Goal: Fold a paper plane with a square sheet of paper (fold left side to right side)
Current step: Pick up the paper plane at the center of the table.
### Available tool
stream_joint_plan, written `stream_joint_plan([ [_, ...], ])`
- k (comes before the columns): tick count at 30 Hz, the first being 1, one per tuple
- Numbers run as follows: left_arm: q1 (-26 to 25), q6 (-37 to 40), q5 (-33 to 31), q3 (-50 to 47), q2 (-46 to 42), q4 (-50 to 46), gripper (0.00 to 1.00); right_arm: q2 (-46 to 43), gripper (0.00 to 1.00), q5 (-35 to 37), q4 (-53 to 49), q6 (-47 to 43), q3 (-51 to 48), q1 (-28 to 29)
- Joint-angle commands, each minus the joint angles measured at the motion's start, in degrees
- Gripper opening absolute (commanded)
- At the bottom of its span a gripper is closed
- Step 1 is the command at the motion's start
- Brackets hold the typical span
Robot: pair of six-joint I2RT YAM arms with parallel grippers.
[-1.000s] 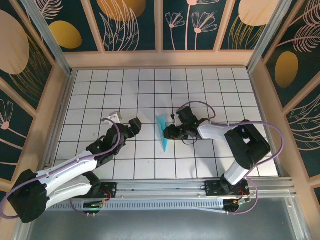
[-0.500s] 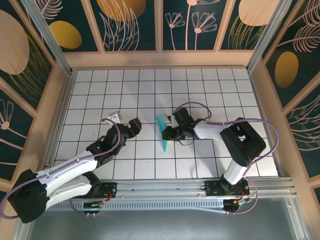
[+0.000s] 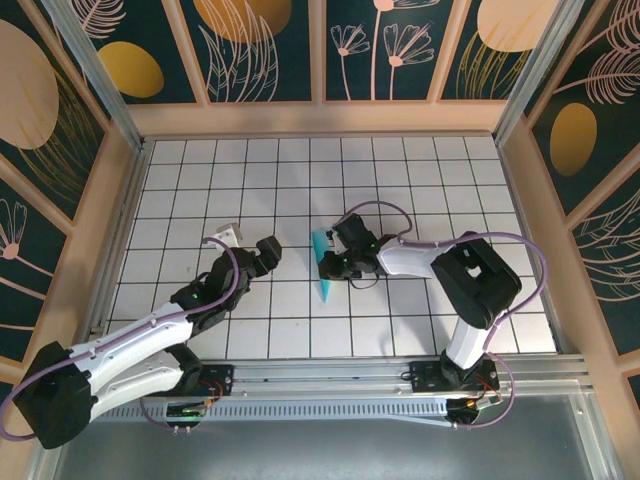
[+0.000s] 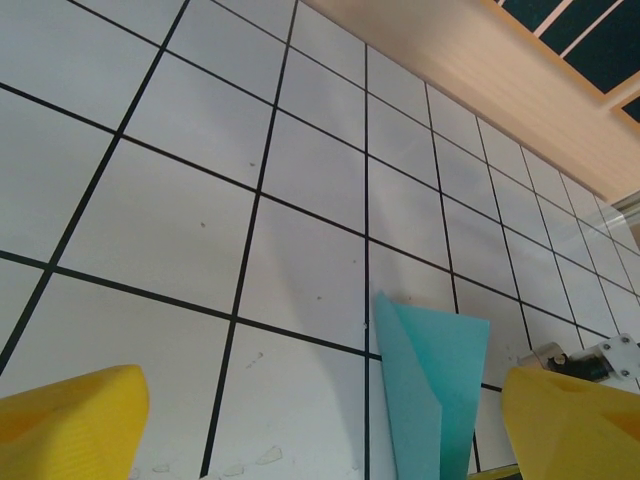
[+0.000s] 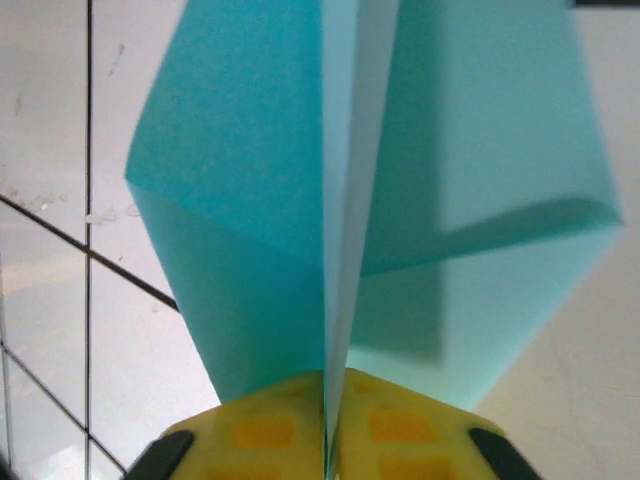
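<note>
The paper plane [image 3: 322, 268] lies near the middle of the table [image 3: 200, 180], slightly toward its near edge, already a slim pointed dart with layered creases. The right gripper [image 5: 325, 440] has its jaws together, clamped on the centre fold (wings splay either side). The left gripper [image 3: 270, 250] stands apart and empty, just left of the plane. Judgement: folding largely complete; final creasing and release outstanding.

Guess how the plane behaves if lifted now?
Plane is probably stiff along its creased layers. It splays open either side of the fingers, so the loose halves may flap. Thin paper: probably very light, easily crushed.
</note>
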Motion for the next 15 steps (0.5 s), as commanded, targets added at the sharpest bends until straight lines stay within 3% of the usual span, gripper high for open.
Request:
stream_joint_plan([
  [1,0.37,0.96,-1.55,-0.35,-1.14,-1.12,0.91,-2.33,0.05,5.91,-6.7,-0.12,3.26,0.33],
  [7,0.4,1.51,-2.14,-0.17,-1.56,-1.56,0.92,-5.72,0.03,16.47,-21.37,-0.92,10.15,-0.31],
  [11,0.38,2.11,-2.34,0.01,-1.5,-2.11,0.92,-3.71,0.02,23.61,-29.93,-0.96,15.49,-1.75],
  [15,0.37,2.28,-2.22,0.1,-1.27,-2.29,0.92,0.79,0.02,26.39,-34.69,-0.35,20.82,-4.53],
])
